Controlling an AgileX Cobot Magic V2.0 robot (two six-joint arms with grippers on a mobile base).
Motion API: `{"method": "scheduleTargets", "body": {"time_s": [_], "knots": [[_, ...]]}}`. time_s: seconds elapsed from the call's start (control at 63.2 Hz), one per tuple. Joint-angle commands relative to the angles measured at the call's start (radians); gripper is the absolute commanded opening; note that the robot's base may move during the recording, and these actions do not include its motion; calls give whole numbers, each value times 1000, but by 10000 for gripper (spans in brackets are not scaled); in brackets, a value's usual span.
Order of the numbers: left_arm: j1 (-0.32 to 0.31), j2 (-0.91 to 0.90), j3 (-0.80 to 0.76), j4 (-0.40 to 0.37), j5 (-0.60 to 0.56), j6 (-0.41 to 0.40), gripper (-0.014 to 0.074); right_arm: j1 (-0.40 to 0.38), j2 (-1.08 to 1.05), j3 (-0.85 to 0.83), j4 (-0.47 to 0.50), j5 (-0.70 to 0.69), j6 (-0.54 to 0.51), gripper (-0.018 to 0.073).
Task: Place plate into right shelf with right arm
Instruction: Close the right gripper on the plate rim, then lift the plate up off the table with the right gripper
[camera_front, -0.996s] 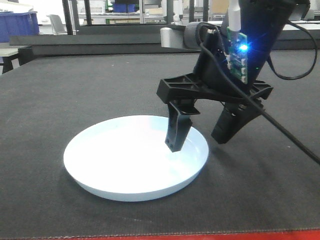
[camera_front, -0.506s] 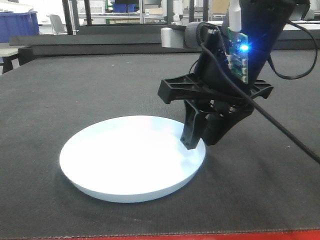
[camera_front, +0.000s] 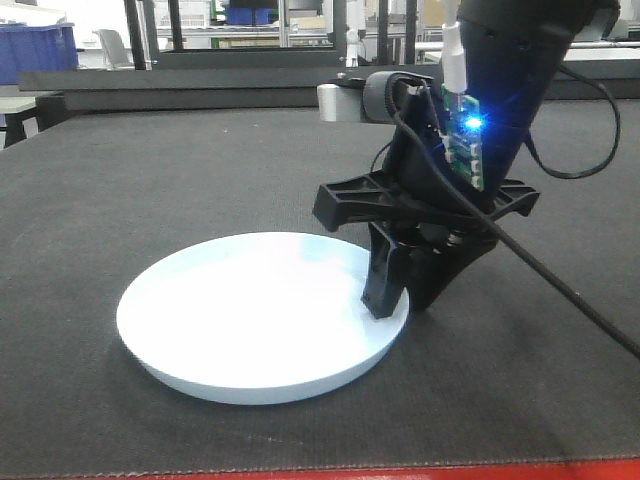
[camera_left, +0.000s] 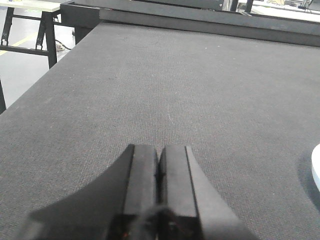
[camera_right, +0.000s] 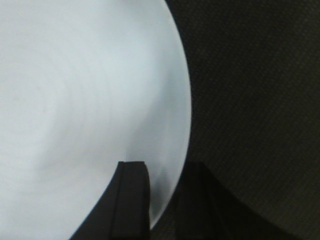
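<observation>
The pale-blue plate (camera_front: 255, 315) lies flat on the dark mat. My right arm (camera_front: 470, 120), black with a lit green board, comes down over the plate's right rim. The right gripper (camera_front: 400, 303) has one finger inside the plate and the other outside it, pinched together on the rim. In the right wrist view the rim of the plate (camera_right: 75, 100) runs between the two fingers of the right gripper (camera_right: 162, 172). The left gripper (camera_left: 159, 165) is shut with nothing in it, low over bare mat, and a sliver of the plate (camera_left: 316, 170) shows at the right edge. The right shelf is out of view.
The dark mat (camera_front: 150, 180) covers the table, with a red edge along its front (camera_front: 300, 474). A raised black ledge (camera_front: 200, 90) runs along the far side. A blue bin (camera_front: 35, 50) stands at the far left. A table leg frame (camera_left: 30, 30) stands off the mat's left edge.
The right gripper's fingers have drawn together from a wide spread onto the plate's right rim. The plate has slid a little to the left.
</observation>
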Motion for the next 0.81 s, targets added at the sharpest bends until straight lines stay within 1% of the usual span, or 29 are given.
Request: {"method": "scheduleTargets", "body": {"time_s": [0.0, 0.032, 0.095, 0.111, 0.174, 0.253, 0.395, 0.648, 0.791], "knots": [[-7, -4, 10, -2, -84, -6, -47, -3, -28, -24, 4, -29, -7, 207], [-7, -4, 10, -2, -84, -6, -47, -3, -28, -24, 4, -29, -7, 173], [-7, -4, 10, -2, -84, -6, -47, -3, -28, -24, 4, -29, -7, 55], [-7, -4, 10, -2, -84, -6, -47, -3, -28, -24, 4, -29, -7, 45], [-7, -4, 10, -2, -84, -6, -47, -7, -29, -24, 4, -30, -7, 60], [-7, -4, 10, -2, -84, -6, -47, -15, -42, -24, 4, -27, -7, 57], [-7, -4, 10, -2, -84, -6, -47, -31, -118, -24, 4, -25, -7, 57], [-7, -4, 10, -2, -84, -6, -47, -37, -389, -18, 4, -79, -7, 57], [-7, -4, 10, -2, -84, -6, -47, -37, -579, 42, 3, -145, -7, 57]]}}
